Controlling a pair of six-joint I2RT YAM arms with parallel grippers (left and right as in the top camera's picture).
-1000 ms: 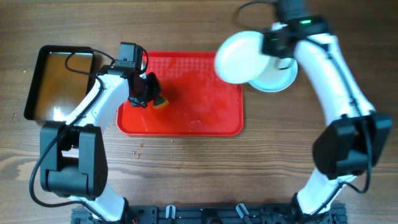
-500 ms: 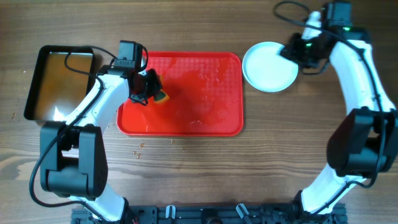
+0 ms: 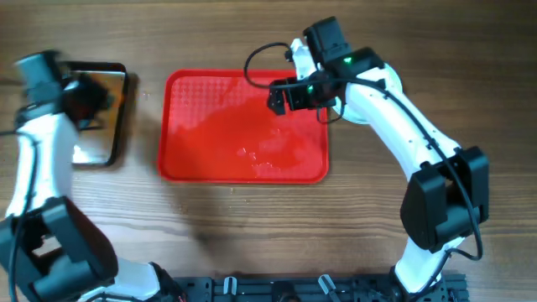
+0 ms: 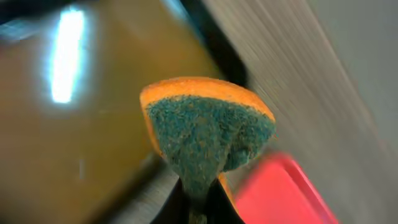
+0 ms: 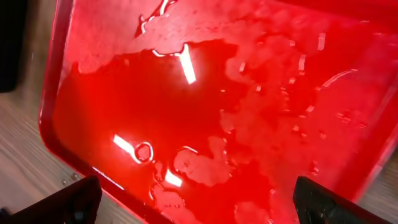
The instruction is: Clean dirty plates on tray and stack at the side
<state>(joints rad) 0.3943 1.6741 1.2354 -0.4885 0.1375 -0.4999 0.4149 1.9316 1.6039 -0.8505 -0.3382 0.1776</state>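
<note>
The red tray lies mid-table, wet and with nothing on it; the right wrist view shows its glossy, puddled floor. A pale plate shows partly behind my right arm. My right gripper hovers over the tray's far right part, and its fingers stand wide apart with nothing between them. At the far left, my left gripper is blurred above the black pan. In the left wrist view it is shut on an orange sponge, green scouring face toward the camera.
A black pan of brownish water sits left of the tray. A corner of the tray shows beside the sponge. Small water drops lie on the wooden table in front of the tray.
My left arm has swung left off the tray to the pan, carrying the sponge. The right arm left the plate stack at the right, came over the tray and opened. The plates now show only in part.
</note>
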